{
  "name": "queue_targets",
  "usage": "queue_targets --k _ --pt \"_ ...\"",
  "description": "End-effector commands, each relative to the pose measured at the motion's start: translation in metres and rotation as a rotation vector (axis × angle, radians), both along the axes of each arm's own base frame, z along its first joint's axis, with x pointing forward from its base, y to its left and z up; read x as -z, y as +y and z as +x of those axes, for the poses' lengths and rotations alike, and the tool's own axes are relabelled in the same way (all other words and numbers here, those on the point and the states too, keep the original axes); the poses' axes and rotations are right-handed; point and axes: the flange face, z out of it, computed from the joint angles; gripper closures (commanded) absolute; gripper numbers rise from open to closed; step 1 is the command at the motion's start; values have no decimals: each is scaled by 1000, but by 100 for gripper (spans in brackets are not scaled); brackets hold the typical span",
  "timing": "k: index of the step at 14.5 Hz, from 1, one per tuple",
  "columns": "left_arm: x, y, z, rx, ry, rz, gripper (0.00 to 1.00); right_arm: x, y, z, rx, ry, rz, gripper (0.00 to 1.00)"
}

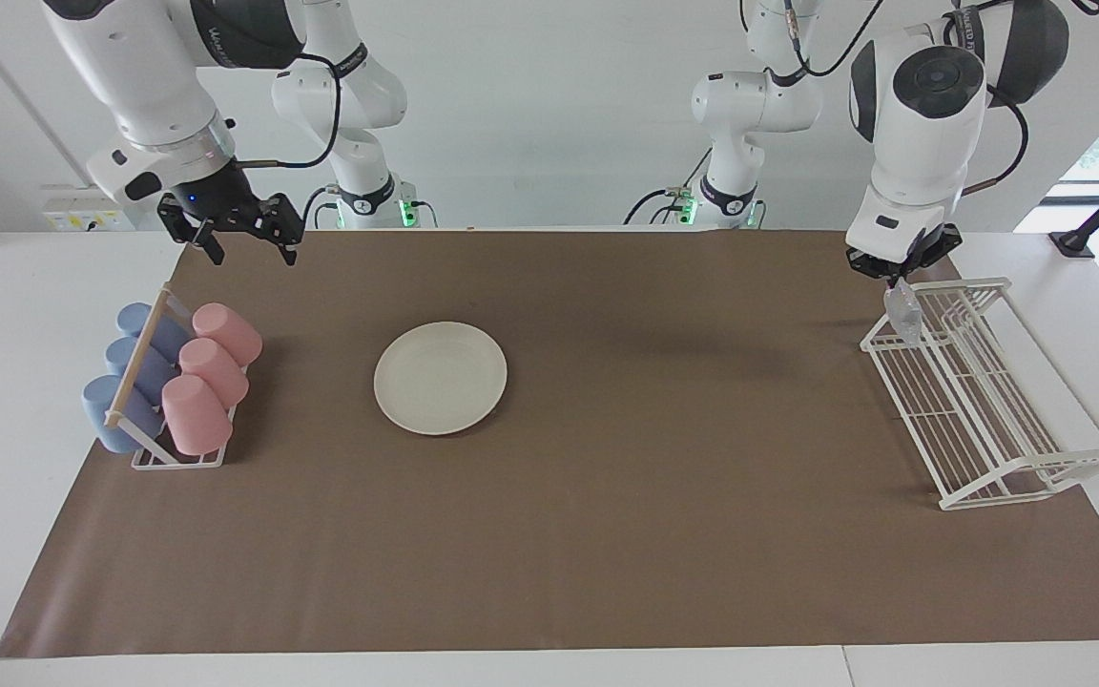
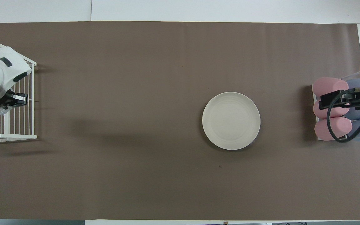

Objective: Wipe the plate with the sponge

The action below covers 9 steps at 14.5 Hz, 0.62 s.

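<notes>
The cream-white plate (image 1: 441, 378) (image 2: 231, 120) lies flat on the brown mat, with nothing on it. My left gripper (image 1: 896, 278) (image 2: 20, 99) hangs over the robot-side end of the white wire rack, well away from the plate, and is shut on the top of the sponge. The silvery sponge (image 1: 902, 315) dangles below it against the rack's rim. In the overhead view only a sliver of the sponge (image 2: 2, 111) shows under the wrist. My right gripper (image 1: 252, 250) (image 2: 324, 101) is open and empty, up in the air over the cup holder.
A white wire rack (image 1: 988, 420) (image 2: 11, 136) stands at the left arm's end of the table. A holder with pink cups (image 1: 211, 367) (image 2: 332, 128) and blue cups (image 1: 134, 367) stands at the right arm's end. The brown mat (image 1: 607, 534) covers the table.
</notes>
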Motion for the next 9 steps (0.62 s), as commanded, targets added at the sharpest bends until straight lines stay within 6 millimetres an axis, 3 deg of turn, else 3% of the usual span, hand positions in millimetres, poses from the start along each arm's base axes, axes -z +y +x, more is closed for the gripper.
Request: queue_targets --k 1,3,5,7,9 --pt "15 0 23 13 -1 197 100 -5 7 7 -84 -8 -25 0" --pt "23 11 34 34 -8 303 100 1 12 11 -89 4 -13 0" --pt "46 18 46 54 24 399 100 4 -14 17 -41 6 11 0" --pt "60 23 53 76 40 471 100 9 -12 21 -48 9 15 0" --pt "89 25 61 38 51 484 100 12 -9 27 -51 18 16 0"
